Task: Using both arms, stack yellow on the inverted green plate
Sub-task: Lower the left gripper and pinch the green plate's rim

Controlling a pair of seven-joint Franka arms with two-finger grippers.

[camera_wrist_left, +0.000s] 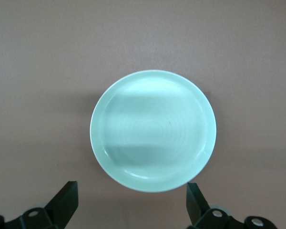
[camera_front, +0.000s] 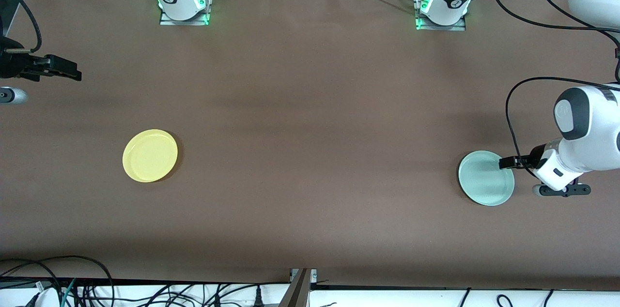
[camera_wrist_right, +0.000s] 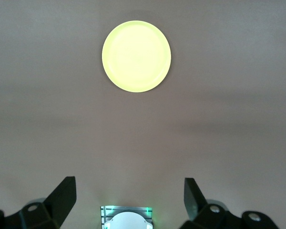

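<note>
Green plate sits lower right of the frame, rim up, under the left gripper, which is wide open and empty. Yellow plate sits lower left; right gripper, upper left, is open and empty.

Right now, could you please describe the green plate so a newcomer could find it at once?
On the brown table, look toward the left arm's end, under the open left gripper. The green plate lies there right side up, pale mint, unlike the yellow plate at the right arm's end.

Brown matte table under even light; tangled black cables along white front edge.
</note>
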